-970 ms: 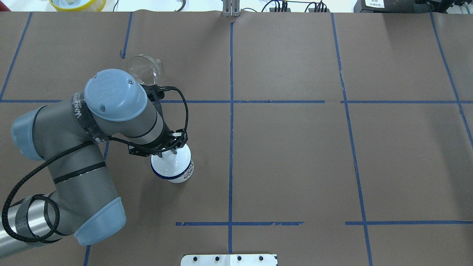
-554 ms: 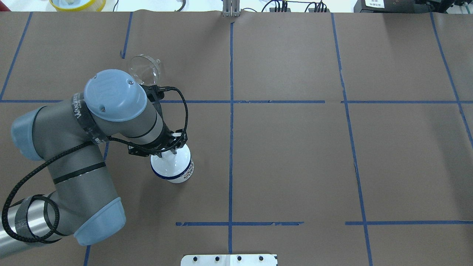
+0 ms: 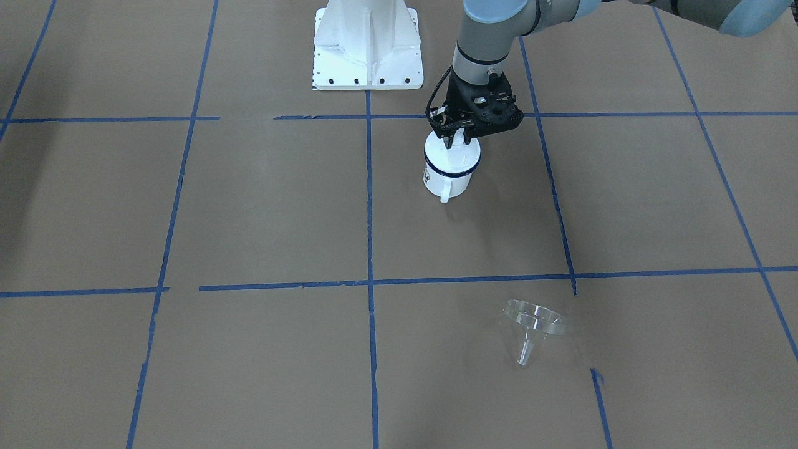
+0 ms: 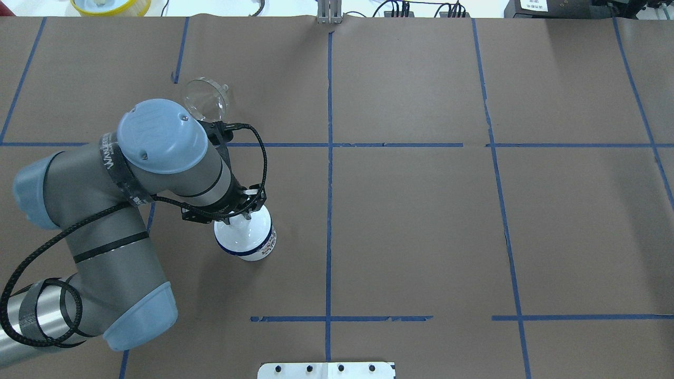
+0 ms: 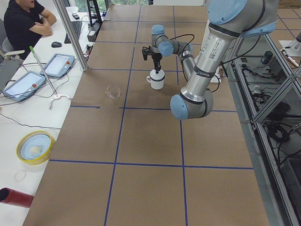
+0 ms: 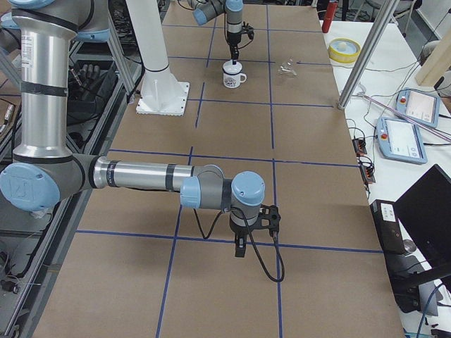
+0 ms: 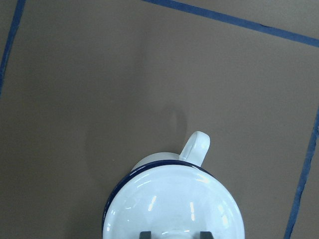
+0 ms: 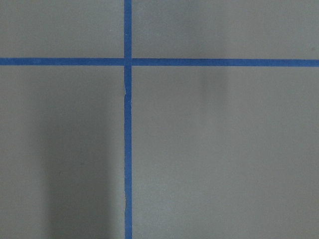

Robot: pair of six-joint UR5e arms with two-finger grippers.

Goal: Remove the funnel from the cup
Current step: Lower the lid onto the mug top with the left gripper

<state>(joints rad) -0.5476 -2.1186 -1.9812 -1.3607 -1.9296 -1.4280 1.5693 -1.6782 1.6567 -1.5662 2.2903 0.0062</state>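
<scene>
The left hand (image 3: 458,141) hangs straight down over the cup (image 3: 450,176), which stands upright on the brown tabletop (image 3: 249,206) directly beneath it. A white domed lid (image 7: 174,204) covers the cup's mouth. In the left wrist view the two fingertips (image 7: 145,235) sit at a narrow spread on either side of the lid's knob. Whether they actually press on it I cannot tell. The cup's handle points away from the robot's base, out past the hand.

The funnel (image 3: 535,321) is not in the cup. It lies well apart from the left hand, farther out from the base and a little toward the robot's left, tilted on its rim and spout tip on the bare tabletop.

The right hand (image 6: 240,248) points down over blue tape lines (image 8: 127,149), far from the cup and funnel. It stands wide open.
</scene>
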